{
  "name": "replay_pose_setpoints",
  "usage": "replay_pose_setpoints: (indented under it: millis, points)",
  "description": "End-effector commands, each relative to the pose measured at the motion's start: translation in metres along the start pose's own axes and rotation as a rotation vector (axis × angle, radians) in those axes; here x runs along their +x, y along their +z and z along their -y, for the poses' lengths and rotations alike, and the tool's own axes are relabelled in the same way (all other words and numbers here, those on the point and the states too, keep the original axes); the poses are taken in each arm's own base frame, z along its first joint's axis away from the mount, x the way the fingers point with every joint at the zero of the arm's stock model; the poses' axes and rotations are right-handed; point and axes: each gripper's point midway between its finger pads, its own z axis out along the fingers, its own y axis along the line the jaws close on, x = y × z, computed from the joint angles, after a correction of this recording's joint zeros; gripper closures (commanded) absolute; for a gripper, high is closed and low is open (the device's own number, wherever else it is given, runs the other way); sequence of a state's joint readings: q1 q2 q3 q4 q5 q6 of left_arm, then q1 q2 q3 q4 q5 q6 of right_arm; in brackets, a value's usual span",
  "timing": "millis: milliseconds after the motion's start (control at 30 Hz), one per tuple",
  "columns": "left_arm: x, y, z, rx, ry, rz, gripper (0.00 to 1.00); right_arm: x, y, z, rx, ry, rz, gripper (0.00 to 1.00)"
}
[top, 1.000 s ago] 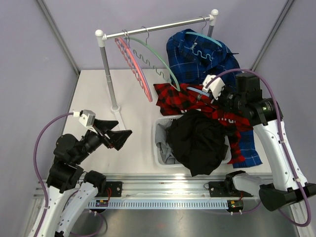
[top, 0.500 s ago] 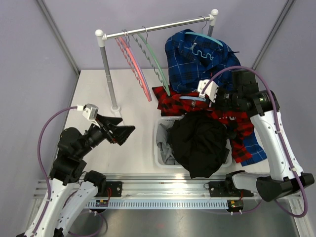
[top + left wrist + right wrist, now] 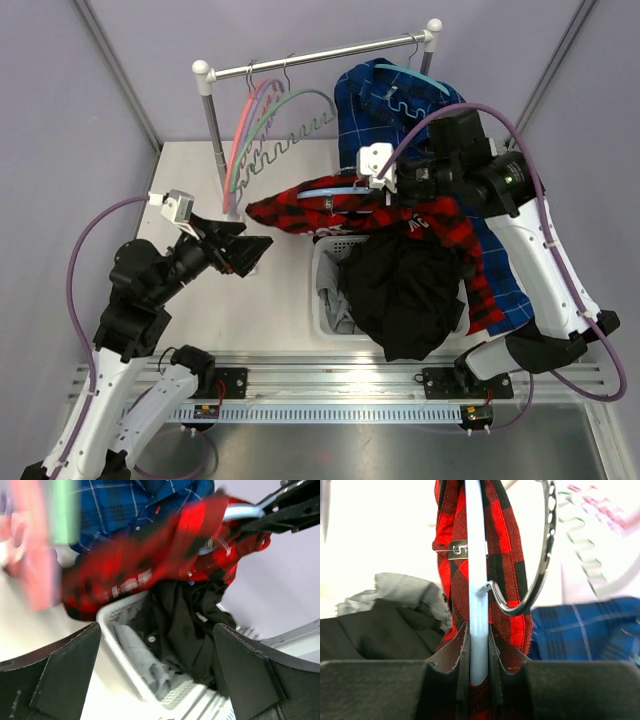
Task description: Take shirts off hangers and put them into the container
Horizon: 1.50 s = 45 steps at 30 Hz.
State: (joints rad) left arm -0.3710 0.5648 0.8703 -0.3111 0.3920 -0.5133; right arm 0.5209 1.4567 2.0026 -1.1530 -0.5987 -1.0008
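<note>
The right fingers (image 3: 388, 186) are pinched nearly closed on the neck of a blue hanger (image 3: 475, 580), one on each side of the plastic, just under its metal hook (image 3: 540, 580). The hook is off the rail (image 3: 320, 55) and hangs on nothing. The red shirt (image 3: 290, 208) is on this hanger and is held in the air over the far edge of the basket (image 3: 322, 300). One side spreads out toward the middle of the desk (image 3: 200, 180); the other drapes down over the basket's right side.

The left fingers (image 3: 243, 248) are spread wide and hold nothing. They hover over the left half of the desk and point at the red shirt and the basket.

The basket sits toward the near edge, right of centre. A grey shirt (image 3: 338, 305) lies in its left part. A black shirt (image 3: 405, 290) is heaped on top and spills over the near rim.

The blue shirt (image 3: 400, 110) hangs from a teal hanger (image 3: 410, 75) at the right end of the rail, and its lower part reaches the desk by the right edge. A pink hanger (image 3: 240, 140) and a green hanger (image 3: 290, 105) hang bare near the left end of the rail, tilted.
</note>
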Motion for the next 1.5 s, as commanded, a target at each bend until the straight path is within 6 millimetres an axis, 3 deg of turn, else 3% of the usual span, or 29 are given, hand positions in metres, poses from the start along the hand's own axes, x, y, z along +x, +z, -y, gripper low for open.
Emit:
replay_pose_setpoints:
  millis: [0,100,200,333,600,900,1000,1100,1133,1167,1200,1233,1300,1400,1433,1467]
  points:
    - [-0.042,-0.018,0.020,0.013,0.198,0.088,0.03,-0.003,0.014,0.000,-0.023,-0.017,-0.006,1.00]
    - [-0.049,-0.033,0.029,0.034,0.366,0.087,0.03,0.003,0.021,-0.015,-0.112,-0.058,-0.008,1.00]
    - [-0.039,-0.034,0.033,0.088,0.458,0.027,0.04,0.003,0.030,-0.024,-0.156,-0.089,-0.012,1.00]
    - [-0.013,-0.020,0.029,0.168,0.478,-0.096,0.08,-0.002,0.044,-0.034,-0.210,-0.126,-0.019,1.00]
    - [0.002,0.001,0.017,0.203,0.580,-0.183,0.14,-0.024,0.061,-0.054,-0.310,-0.218,0.005,1.00]
    - [0.048,0.012,0.006,0.246,0.609,-0.317,0.27,-0.044,0.067,-0.056,-0.330,-0.222,0.066,1.00]
    - [0.063,0.020,-0.004,0.219,0.627,-0.363,0.36,-0.050,0.069,-0.059,-0.346,-0.213,0.091,1.00]
    - [0.071,0.027,-0.013,0.183,0.651,-0.390,0.55,-0.053,0.071,-0.065,-0.375,-0.196,0.112,1.00]
    - [0.072,0.028,-0.015,0.176,0.657,-0.391,0.65,-0.054,0.072,-0.066,-0.380,-0.192,0.116,1.00]
    - [0.072,0.030,-0.017,0.165,0.659,-0.392,0.84,-0.054,0.074,-0.069,-0.391,-0.187,0.116,1.00]
    - [0.070,0.032,-0.018,0.155,0.661,-0.382,0.95,-0.053,0.074,-0.068,-0.390,-0.176,0.113,1.00]
    - [0.068,0.032,-0.017,0.154,0.660,-0.374,1.00,-0.051,0.076,-0.068,-0.389,-0.167,0.107,1.00]
    - [0.063,0.033,-0.012,0.168,0.657,-0.338,1.00,-0.048,0.081,-0.060,-0.346,-0.130,0.081,1.00]
    - [0.054,0.029,-0.007,0.145,0.611,-0.273,1.00,-0.047,0.088,-0.039,-0.231,-0.033,0.042,0.80]
    - [0.055,0.025,-0.008,0.121,0.559,-0.263,1.00,-0.049,0.087,-0.034,-0.200,-0.010,0.040,0.63]
    - [0.054,0.024,-0.009,0.107,0.537,-0.254,1.00,-0.052,0.087,-0.024,-0.144,0.050,0.034,0.52]
